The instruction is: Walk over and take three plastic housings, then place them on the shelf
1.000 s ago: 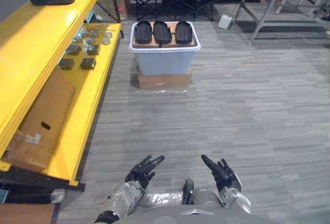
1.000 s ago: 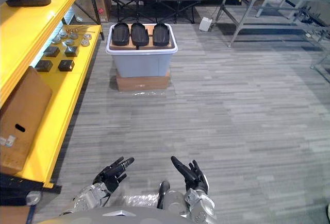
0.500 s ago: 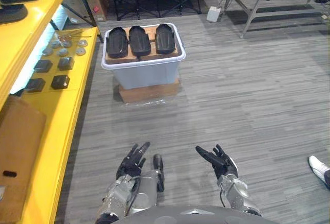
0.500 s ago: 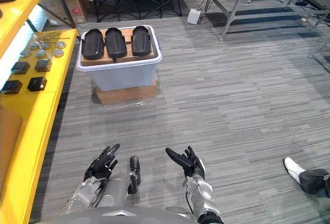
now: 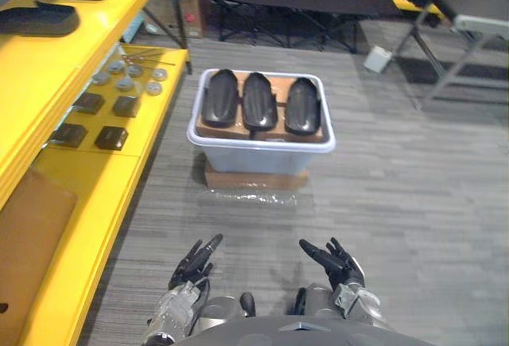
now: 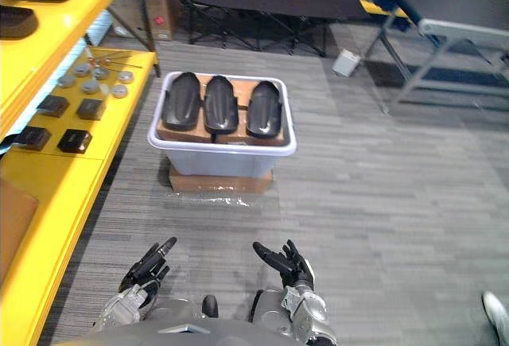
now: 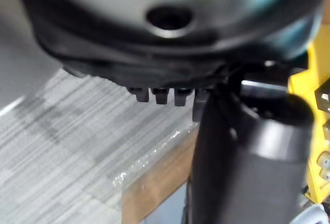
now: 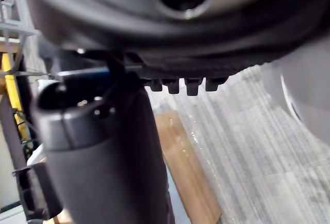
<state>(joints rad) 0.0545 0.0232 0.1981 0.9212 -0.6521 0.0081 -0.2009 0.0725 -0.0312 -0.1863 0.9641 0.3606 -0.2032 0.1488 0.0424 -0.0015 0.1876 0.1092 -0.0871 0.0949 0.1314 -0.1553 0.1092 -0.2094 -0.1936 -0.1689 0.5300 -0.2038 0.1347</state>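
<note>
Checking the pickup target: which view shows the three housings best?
Left eye view: all three housings lie side by side on the bin, near centre. Right eye view shows the same, further left. Wrist views catch the cardboard under it.

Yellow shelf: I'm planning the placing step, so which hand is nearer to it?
Left. The left hand is nearer the yellow shelf; the right hand is beyond it, farther away.

Advanced toward the grey bin [image 5: 262,153] over the last second: a camera shift, not a move of the things. Frames the bin close to the centre and nearer than before, against left of centre half a second ago. Brings the three plastic housings [image 5: 258,101] lying across its top closer likewise. Puts the person's white shoe [image 6: 495,308] hard against the near right edge of the right eye view.
</note>
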